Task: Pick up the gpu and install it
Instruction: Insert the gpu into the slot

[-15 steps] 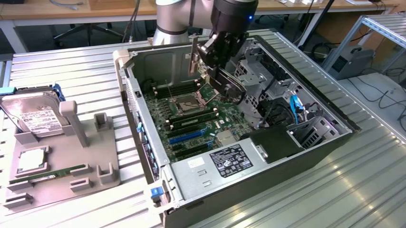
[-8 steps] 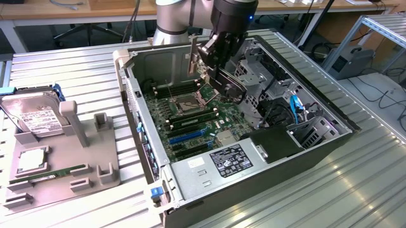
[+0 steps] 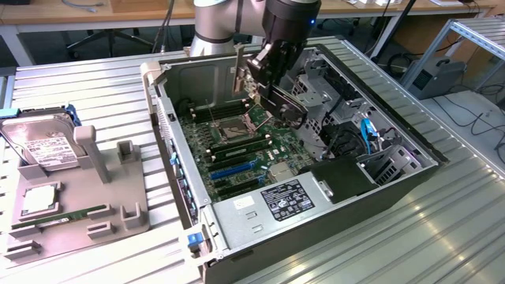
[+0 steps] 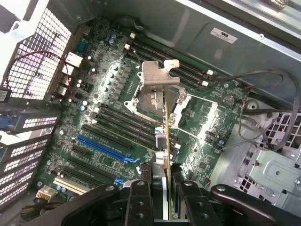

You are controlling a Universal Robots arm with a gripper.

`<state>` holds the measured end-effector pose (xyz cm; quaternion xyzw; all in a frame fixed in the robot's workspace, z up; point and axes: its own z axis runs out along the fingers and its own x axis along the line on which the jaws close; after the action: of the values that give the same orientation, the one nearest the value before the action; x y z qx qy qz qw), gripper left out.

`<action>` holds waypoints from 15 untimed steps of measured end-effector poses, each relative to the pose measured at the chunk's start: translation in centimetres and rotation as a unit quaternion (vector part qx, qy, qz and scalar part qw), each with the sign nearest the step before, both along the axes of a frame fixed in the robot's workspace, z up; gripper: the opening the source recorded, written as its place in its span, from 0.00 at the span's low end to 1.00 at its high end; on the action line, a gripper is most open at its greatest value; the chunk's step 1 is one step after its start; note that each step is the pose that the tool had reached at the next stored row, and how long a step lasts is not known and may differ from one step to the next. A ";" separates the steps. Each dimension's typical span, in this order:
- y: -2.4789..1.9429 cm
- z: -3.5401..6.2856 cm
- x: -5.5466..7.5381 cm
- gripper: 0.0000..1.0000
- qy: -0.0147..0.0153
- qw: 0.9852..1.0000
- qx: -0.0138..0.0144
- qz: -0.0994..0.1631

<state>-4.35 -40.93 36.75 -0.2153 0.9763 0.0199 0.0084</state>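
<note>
An open computer case (image 3: 339, 219) lies on its side on a ribbed metal table (image 3: 442, 236), with the motherboard (image 3: 236, 154) facing up. Outside the case, toward the exterior view's left, a gray holder (image 3: 118, 201) carries a hard drive (image 3: 44, 148) and a green memory stick (image 3: 67, 216).

Inside the case, the gripper (image 3: 268, 65) is clamped narrowly on the gpu (image 3: 284, 106) and holds it in the air above the motherboard, seated in no slot. In the wrist view the card (image 4: 165, 141) shows edge-on. Its long axis runs from the fingers (image 4: 141, 197) out to its silver bracket (image 4: 157, 77), which hangs over the CPU socket (image 4: 141, 101).

The memory slots (image 4: 117, 122) lie below the card. The blue expansion slot (image 4: 101, 146) is off to one side, nearer the case's power supply (image 3: 288, 201). Blue cables (image 3: 367, 133) sit by the drive cage.
</note>
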 end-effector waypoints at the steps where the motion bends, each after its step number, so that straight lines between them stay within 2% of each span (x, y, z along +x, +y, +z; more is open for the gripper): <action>1: 0.00 0.00 0.0 0.27 0.000 1.000 0.000 0.002; 15: 0.00 -0.04 0.0 0.27 0.000 1.000 0.000 0.031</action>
<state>-4.35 -40.93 36.70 -0.2456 0.9691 0.0201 0.0078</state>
